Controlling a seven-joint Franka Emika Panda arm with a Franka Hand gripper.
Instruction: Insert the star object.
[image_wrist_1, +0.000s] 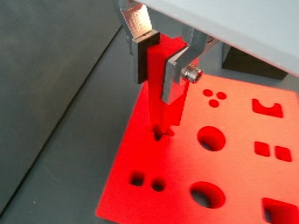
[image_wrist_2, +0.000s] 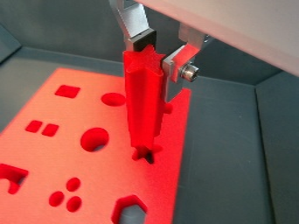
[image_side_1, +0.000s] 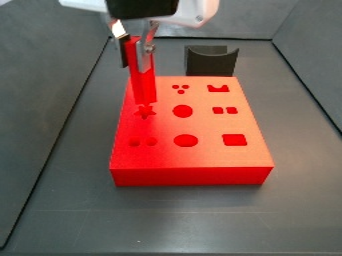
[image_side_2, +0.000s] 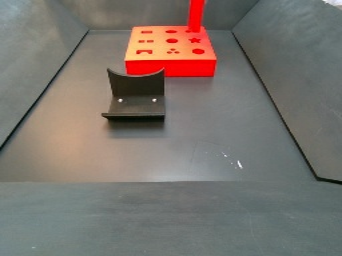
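Observation:
The star object (image_wrist_1: 160, 92) is a long red peg, held upright in my gripper (image_wrist_1: 159, 63), which is shut on the peg's upper part. Its star-shaped top face shows in a wrist view (image_wrist_2: 140, 61). The peg's lower end is just above the big red block (image_wrist_1: 233, 166), over a star-shaped hole (image_wrist_2: 143, 154) near the block's edge. In a side view the gripper (image_side_1: 135, 55) stands over the block's (image_side_1: 201, 150) far left part with the peg (image_side_1: 139, 85) below it. In a side view only the peg (image_side_2: 195, 14) shows above the block (image_side_2: 170, 60).
The block has several other shaped holes, among them round ones (image_wrist_1: 211, 136) and square ones (image_wrist_2: 42, 129). The dark fixture (image_side_1: 210, 58) stands on the floor behind the block and shows in both side views (image_side_2: 134, 95). Sloping dark walls (image_side_2: 40, 90) ring the floor.

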